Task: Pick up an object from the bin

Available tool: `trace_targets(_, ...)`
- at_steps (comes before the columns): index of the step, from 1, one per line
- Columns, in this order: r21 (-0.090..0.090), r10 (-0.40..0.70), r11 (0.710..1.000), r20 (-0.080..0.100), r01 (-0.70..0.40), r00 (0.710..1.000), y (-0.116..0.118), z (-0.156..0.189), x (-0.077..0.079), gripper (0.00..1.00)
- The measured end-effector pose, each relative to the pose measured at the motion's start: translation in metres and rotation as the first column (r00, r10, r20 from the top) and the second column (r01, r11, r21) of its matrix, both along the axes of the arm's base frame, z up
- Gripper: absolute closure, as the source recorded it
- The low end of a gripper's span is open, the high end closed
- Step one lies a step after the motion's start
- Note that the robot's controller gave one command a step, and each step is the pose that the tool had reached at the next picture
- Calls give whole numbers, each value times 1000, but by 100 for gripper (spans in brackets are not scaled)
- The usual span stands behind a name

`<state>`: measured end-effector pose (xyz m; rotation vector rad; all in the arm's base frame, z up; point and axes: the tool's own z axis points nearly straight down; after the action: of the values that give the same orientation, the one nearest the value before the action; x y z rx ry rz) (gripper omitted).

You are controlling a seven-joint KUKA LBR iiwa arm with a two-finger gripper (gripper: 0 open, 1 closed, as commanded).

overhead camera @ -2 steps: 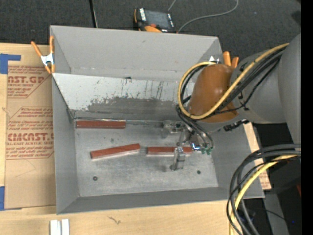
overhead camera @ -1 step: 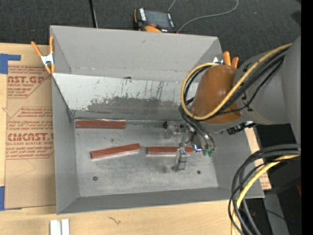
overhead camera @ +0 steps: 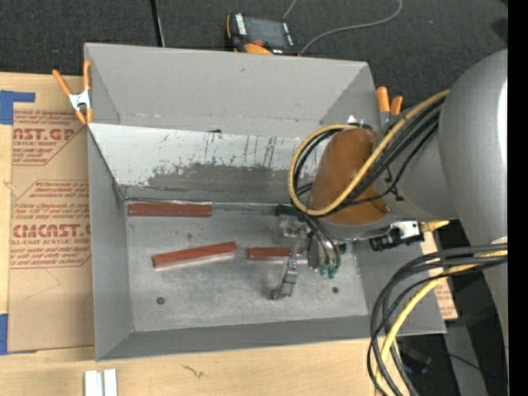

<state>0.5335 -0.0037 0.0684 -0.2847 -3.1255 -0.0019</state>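
My gripper hangs low over the right part of the bin floor, its fingers pointing down and to the left. A short reddish-brown stick lies just left of the gripper body, its right end hidden behind it. A longer reddish-brown stick lies further left, slightly tilted. Nothing shows between the fingers.
A third reddish-brown stick lies along the foot of the bin's back wall at the left. The arm with its orange cover and cables fills the bin's right side.
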Motion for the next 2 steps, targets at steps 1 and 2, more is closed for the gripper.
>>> trace_targets(1,-1,0,1000,3,0,1000,0,-1,0,0)
trace_targets(2,-2,1,1000,4,0,1000,0,0,0,100)
